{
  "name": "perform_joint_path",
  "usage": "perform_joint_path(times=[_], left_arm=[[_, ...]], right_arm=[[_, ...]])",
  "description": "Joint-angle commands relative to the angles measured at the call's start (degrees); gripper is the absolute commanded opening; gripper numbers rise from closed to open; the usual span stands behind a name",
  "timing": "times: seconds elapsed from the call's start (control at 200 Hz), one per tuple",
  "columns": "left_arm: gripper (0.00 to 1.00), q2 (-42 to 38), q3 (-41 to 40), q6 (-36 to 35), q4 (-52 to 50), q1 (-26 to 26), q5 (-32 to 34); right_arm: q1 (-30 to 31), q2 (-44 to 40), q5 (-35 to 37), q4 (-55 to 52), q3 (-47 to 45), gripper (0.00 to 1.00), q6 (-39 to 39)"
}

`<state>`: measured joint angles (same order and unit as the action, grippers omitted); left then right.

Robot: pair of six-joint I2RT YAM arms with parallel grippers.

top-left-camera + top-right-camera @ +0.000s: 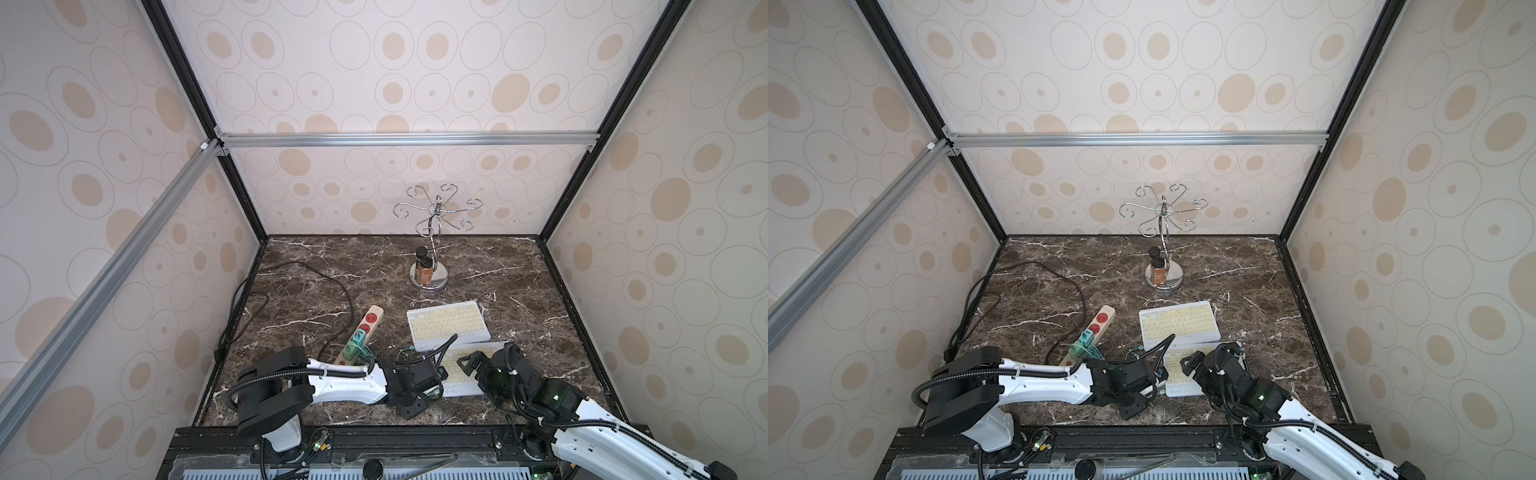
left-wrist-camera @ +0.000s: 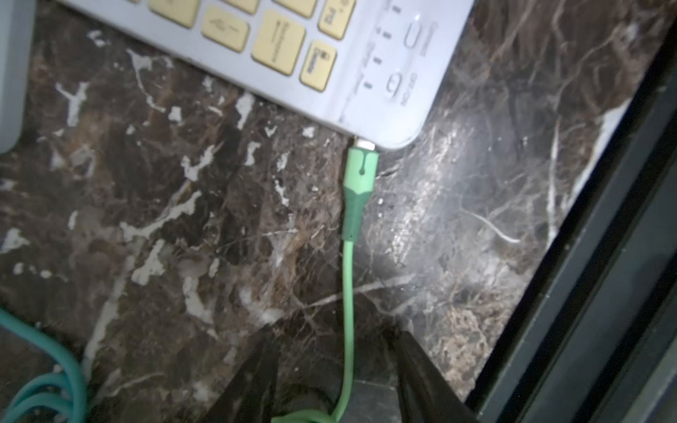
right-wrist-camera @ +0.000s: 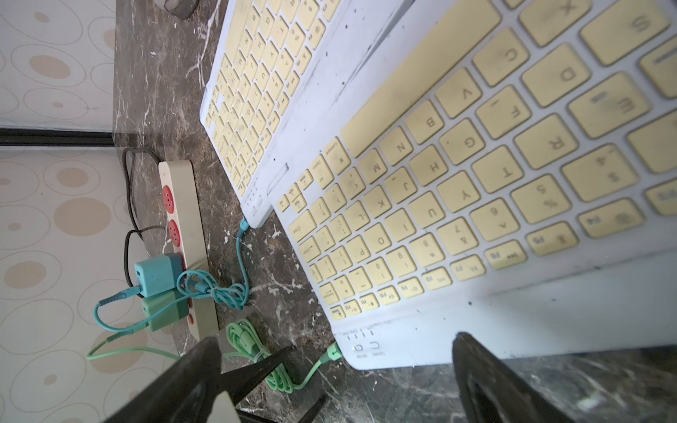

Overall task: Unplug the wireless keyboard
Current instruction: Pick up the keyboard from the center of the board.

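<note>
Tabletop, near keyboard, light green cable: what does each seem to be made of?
Tabletop: dark brown marble or a marble-look laminate, polished; white veins and glare patches.
Near keyboard: matte white plastic case, pale yellow plastic keys.
Light green cable: soft rubbery sheath, likely silicone or PVC; smooth, bends in loose coils.

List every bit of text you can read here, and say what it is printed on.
"S", "D", "F", "G", "H", "J", "K", "L": key caps on the near keyboard.
"5", "6", "7", "8", "9", "0": its number row.
Far keyboard keys: too small to read.
Labels by the near keyboard's switch: blurred.
Power strip: no text visible.
</note>
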<state>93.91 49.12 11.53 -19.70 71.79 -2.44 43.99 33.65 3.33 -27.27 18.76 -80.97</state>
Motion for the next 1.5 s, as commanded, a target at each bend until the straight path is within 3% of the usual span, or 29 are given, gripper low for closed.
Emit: perform_joint_path(times=[0.0, 0.58, 0.865, 1.12, 1.496], left_arm=[[0.5, 2.4, 1.6, -1.2, -3.3, 0.2, 0.0], [0.0, 6.2, 3.8, -4.4, -3.5, 0.1, -2.4], [0.0, 3.0, 3.8, -5.1, -0.7, -1.1, -5.0], [0.0, -1.1, 3.7, -4.0, 2.2, -3.0, -3.6], [0.0, -2.0, 7.6, -4.6, 2.5, -4.5, -0.7]], right_arm=[[0.5, 0.2, 1.9, 0.3, -1.2, 1.0, -4.8], [0.5, -0.8, 4.5, -1.8, -0.9, 0.99, -6.0], [0.4, -2.9, 3.5, -8.9, -0.1, 1.0, -13.7], [0.9, -3.6, -2.1, -7.3, 0.9, 1.0, -13.7], [15.0, 7.4, 5.4, -0.4, 4.3, 1.0, -17.7]])
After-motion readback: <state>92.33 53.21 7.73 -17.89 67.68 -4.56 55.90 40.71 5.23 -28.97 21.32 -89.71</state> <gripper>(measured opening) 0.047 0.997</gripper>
